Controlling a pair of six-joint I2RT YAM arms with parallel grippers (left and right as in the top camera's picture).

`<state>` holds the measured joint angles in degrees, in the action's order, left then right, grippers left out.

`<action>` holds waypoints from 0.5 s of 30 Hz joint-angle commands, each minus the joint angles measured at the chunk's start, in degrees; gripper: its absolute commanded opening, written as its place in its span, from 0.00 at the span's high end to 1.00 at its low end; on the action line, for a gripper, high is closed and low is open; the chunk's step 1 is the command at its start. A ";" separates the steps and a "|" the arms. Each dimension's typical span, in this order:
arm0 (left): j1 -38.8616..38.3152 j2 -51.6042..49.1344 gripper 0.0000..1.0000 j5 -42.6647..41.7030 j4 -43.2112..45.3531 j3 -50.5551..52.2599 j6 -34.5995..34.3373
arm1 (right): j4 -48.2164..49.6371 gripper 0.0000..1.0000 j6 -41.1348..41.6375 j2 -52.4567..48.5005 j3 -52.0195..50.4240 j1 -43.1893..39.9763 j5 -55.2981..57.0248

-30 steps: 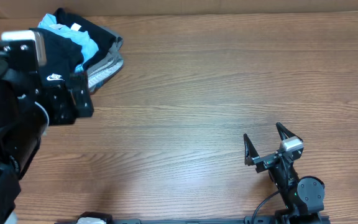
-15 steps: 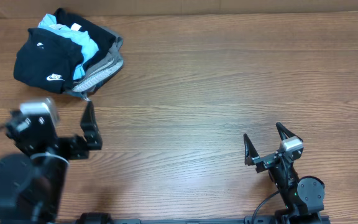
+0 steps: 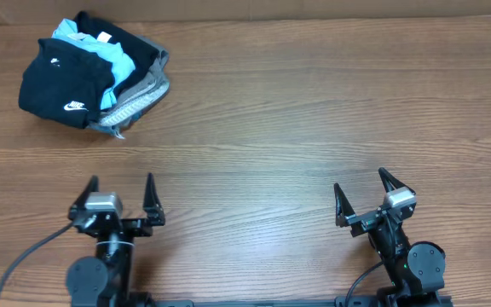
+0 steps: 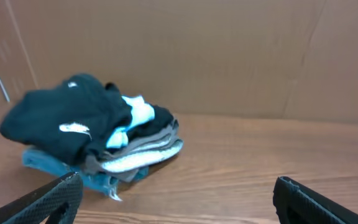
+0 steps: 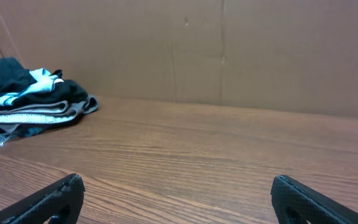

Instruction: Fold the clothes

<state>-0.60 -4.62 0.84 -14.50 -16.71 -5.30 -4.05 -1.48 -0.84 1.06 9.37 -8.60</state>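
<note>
Overhead shows the black T-shirt (image 3: 58, 81) bunched on a pile (image 3: 143, 92) at the far left corner of the tabletop (image 3: 297, 111), well apart from the left gripper (image 3: 121, 183) and right gripper (image 3: 361, 181), fingers spread and empty; left wrist faces it, but that arm leaves it there and draws back to rest; right wrist sees it far off.
</note>
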 commanded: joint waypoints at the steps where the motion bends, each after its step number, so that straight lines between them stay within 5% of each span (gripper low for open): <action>1: 0.63 4.59 0.00 -0.87 3.91 6.95 1.22 | 0.35 0.00 -0.07 0.68 -0.61 -0.11 -0.07; 7: 0.70 4.44 0.00 -0.90 13.60 15.30 0.07 | 0.35 0.00 -0.04 0.68 -0.61 -0.11 -0.07; 15: 0.68 4.37 0.00 -0.85 10.10 16.44 0.00 | 0.35 0.00 -0.07 0.68 -0.61 -0.11 -0.07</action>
<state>-0.60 -0.82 0.62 -4.47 -0.49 -5.41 -4.03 -1.50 -0.84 1.06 9.39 -8.60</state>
